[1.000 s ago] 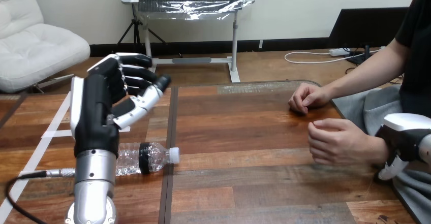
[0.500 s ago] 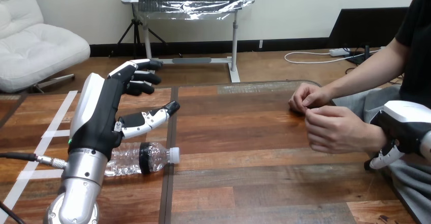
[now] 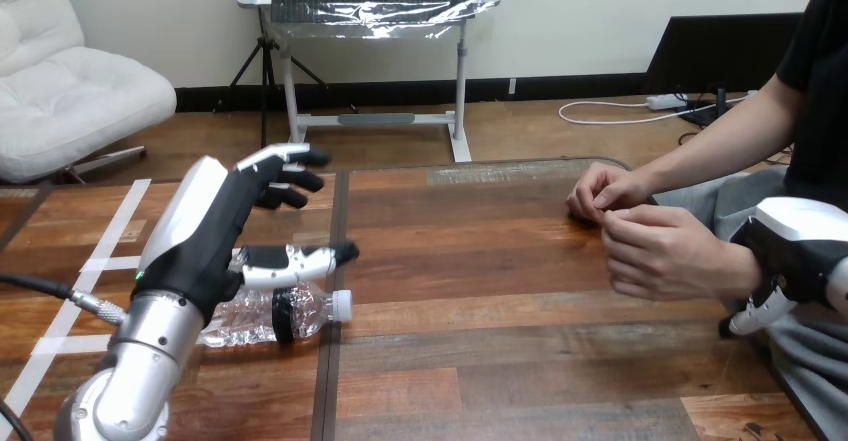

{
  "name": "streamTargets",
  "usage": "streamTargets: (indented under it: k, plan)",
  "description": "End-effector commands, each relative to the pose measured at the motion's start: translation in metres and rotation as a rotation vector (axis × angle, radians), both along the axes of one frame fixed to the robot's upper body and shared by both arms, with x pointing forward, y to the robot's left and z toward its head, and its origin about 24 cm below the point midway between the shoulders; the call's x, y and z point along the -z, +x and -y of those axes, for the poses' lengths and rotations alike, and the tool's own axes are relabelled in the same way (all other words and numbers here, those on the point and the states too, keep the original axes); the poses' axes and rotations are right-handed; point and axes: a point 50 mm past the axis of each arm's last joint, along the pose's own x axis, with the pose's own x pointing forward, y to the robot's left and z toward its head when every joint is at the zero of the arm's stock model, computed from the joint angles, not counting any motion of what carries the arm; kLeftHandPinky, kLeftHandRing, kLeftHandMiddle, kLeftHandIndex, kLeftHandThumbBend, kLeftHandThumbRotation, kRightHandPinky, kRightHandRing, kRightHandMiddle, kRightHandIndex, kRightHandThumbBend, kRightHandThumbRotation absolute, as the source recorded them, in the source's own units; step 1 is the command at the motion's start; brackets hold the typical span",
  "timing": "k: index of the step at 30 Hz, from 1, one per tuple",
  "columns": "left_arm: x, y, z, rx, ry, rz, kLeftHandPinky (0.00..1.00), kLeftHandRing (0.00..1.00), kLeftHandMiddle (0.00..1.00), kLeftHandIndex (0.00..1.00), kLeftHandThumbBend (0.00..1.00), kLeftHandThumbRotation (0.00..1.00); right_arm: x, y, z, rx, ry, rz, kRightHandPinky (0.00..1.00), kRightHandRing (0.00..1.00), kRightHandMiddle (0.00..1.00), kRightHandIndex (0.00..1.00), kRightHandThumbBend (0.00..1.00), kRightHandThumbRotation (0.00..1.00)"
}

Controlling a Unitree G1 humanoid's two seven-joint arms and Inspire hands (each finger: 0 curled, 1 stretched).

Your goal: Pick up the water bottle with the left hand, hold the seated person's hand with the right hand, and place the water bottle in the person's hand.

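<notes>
The pick-up step is judged in hand: the left hand (image 3: pixel 205 241), fingers spread, is held over the water bottle (image 3: pixel 262 319) lying at lower left, so lowering and closing are called for; the state of the right hand (image 3: pixel 795 256), beside the person's hand (image 3: pixel 662 253) at right, cannot be told.

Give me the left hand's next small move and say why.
Probably lower the left hand onto the water bottle and curl its fingers round the body. The hand hovers open over the bottle, thumb above it, and the bottle lies on its side on the table, not yet grasped.
</notes>
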Motion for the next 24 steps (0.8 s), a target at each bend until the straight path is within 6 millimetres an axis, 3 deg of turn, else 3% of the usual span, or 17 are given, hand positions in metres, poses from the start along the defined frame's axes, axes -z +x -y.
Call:
streamTargets:
  k: [1, 8, 24]
  plan:
    - [-0.022, 0.004, 0.004, 0.026, 0.008, 0.09, 0.76, 0.78, 0.79, 0.79, 0.77, 0.19, -0.018, 0.004, -0.009, -0.035, 0.014, 0.037, 0.69, 0.83, 0.87, 0.85, 0.78, 0.06]
    - [-0.019, 0.004, 0.005, 0.026, -0.02, 0.104, 0.76, 0.78, 0.79, 0.79, 0.77, 0.2, -0.023, -0.001, -0.013, -0.04, 0.031, 0.032, 0.85, 0.96, 0.97, 0.94, 0.8, 0.06]
    - [-0.022, 0.006, 0.008, 0.023, -0.033, 0.134, 0.76, 0.77, 0.78, 0.79, 0.76, 0.23, -0.027, -0.007, -0.016, -0.031, 0.037, 0.002, 0.93, 0.99, 0.99, 0.96, 0.78, 0.04]
